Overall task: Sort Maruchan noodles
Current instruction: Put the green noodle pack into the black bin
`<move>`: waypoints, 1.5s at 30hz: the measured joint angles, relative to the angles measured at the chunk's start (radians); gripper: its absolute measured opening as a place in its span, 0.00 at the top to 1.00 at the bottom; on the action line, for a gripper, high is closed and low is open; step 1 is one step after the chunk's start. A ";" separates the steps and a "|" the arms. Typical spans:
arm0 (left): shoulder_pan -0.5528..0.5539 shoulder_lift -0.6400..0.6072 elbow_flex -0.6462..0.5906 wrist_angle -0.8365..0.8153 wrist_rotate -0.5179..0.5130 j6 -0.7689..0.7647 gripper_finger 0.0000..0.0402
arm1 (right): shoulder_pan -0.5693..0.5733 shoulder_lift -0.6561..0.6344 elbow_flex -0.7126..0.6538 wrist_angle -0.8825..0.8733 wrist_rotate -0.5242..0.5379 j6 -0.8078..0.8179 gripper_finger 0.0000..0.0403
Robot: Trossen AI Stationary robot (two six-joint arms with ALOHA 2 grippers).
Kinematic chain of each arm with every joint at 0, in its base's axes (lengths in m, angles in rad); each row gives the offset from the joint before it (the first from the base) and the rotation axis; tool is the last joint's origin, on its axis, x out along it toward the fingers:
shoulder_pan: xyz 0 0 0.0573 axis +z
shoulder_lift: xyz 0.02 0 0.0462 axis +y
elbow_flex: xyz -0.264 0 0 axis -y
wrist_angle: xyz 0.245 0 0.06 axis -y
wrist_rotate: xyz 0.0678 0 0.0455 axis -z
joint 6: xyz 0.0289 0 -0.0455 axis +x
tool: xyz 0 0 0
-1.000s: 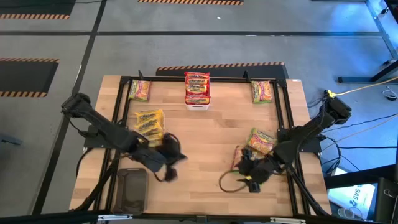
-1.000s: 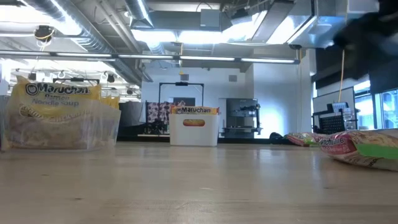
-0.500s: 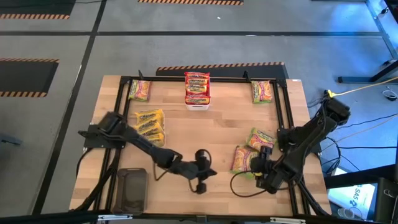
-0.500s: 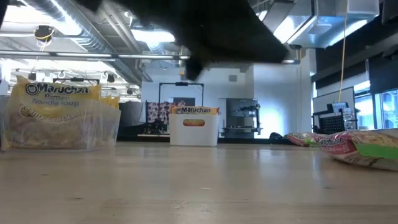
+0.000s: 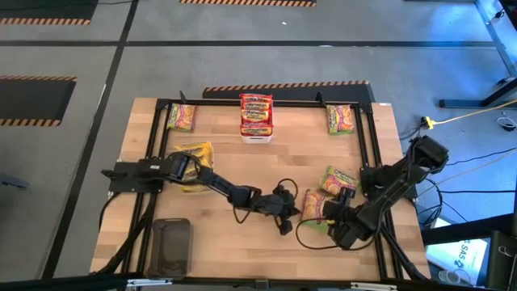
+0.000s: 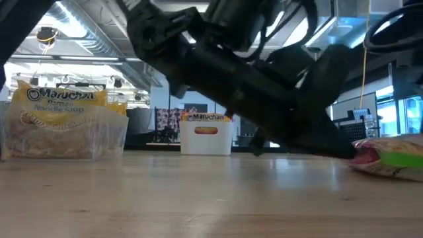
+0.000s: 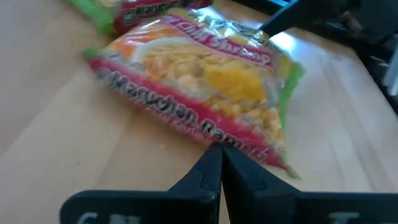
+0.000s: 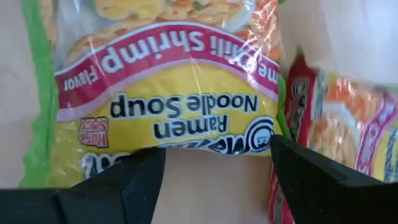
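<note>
Maruchan noodles: a lime-shrimp packet point(image 5: 316, 206) lay low and right of centre on the table point(image 5: 283, 162), where the right tool point(image 5: 338, 217) straddled it, fingers spread, probably to pick it. The left tool point(image 5: 292, 212), pinched shut and empty, nosed at its edge. Farther up, sorted packets filled a white bin point(image 5: 256, 116).

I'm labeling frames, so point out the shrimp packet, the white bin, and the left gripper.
shrimp packet point(image 8: 180, 93), right wrist view, yellow label middle.
white bin point(image 6: 206, 137), low view, front wall.
left gripper point(image 7: 221, 163), left wrist view, between its shut fingertips.
</note>
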 joint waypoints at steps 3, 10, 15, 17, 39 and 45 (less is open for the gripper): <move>-0.011 0.010 0.020 0.014 0.042 0.000 1.00 | -0.011 0.021 0.000 0.021 0.063 -0.058 0.33; -0.079 0.015 0.018 0.010 0.068 -0.004 1.00 | -0.085 0.022 0.000 0.099 0.290 -0.291 0.33; -0.113 0.015 0.018 0.013 0.065 -0.025 1.00 | -0.169 0.022 0.000 0.289 0.391 -0.541 0.33; -0.122 0.013 0.018 0.002 0.064 -0.028 1.00 | -0.193 0.022 0.002 0.341 0.400 -0.638 0.33; -0.059 -0.171 0.017 -0.523 -0.166 -0.022 1.00 | 0.049 0.008 -0.099 0.517 0.355 -0.155 0.33; -0.086 -0.157 0.018 -0.514 -0.125 -0.085 1.00 | -0.027 0.025 -0.116 0.527 0.345 -0.297 0.33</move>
